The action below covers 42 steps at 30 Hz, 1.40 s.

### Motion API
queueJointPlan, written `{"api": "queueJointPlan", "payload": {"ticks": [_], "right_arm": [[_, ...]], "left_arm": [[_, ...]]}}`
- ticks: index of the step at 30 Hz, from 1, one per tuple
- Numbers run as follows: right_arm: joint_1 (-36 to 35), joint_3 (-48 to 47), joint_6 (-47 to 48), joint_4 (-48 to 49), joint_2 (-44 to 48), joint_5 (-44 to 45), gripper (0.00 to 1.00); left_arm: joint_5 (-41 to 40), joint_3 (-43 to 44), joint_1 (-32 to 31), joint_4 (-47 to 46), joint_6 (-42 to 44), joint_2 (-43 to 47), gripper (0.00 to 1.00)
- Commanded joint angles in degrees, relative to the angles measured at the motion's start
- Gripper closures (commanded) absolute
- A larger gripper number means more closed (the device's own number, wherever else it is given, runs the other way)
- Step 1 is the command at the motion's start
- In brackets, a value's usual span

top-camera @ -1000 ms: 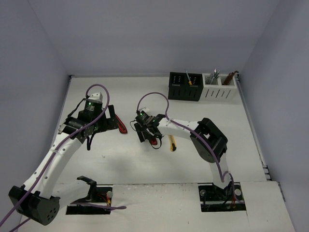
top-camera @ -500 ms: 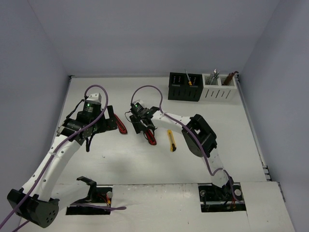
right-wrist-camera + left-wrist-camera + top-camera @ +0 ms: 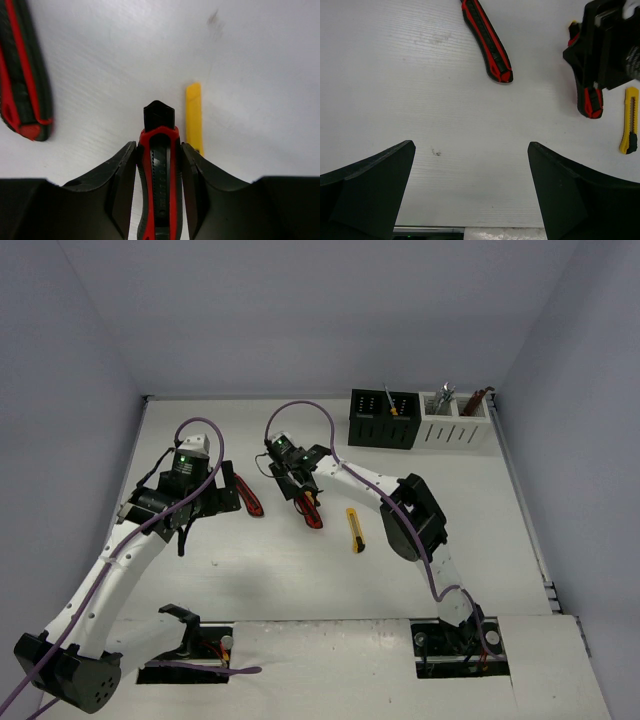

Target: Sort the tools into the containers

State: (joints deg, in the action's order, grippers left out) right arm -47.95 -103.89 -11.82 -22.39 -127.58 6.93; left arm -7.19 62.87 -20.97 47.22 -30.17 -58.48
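My right gripper [image 3: 159,147] is shut on a red-black utility knife [image 3: 161,185], gripping its body with the black tip sticking out ahead. In the top view this gripper [image 3: 302,492] holds the knife [image 3: 314,518] left of the table's middle. A second red-black knife [image 3: 249,500] lies just beside my left gripper [image 3: 226,494]. The left gripper [image 3: 471,150] is open and empty, with that knife [image 3: 487,42] ahead of it. A yellow utility knife [image 3: 355,530] lies flat on the table. The black box [image 3: 383,420] and the white box [image 3: 455,422] stand at the far right, with tools in them.
The yellow knife [image 3: 194,117] lies to the right of the held knife. The second red-black knife [image 3: 22,90] shows at the left in the right wrist view. Walls close the table at the back and on both sides.
My right gripper has moved away from me and to the left, carrying the red-black knife away from the yellow knife. The left arm has barely moved.
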Motion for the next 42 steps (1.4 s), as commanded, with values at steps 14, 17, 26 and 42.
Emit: {"api": "queueJointPlan", "payload": {"ticks": [14,17,26,42], "right_arm": [[17.5,-6.4,20.9,32.5,18.7,4.6,1.00],[21.3,-4.5,20.6,40.9,17.0,4.1,1.00],[26.9,-7.9,19.0,52.2,7.1,4.4,1.00],[28.3,-1.2,17.5,68.1,1.3,6.2,1.00]], "left_arm": [[-2.9,0.6,0.3,-1.2,0.2,2.4,0.06],[-3.2,0.1,0.3,-1.2,0.1,2.7,0.06],[-3.6,-0.9,0.3,-1.0,-0.1,2.9,0.06],[-5.3,-1.6,0.2,-1.1,-0.2,2.2,0.06]]}}
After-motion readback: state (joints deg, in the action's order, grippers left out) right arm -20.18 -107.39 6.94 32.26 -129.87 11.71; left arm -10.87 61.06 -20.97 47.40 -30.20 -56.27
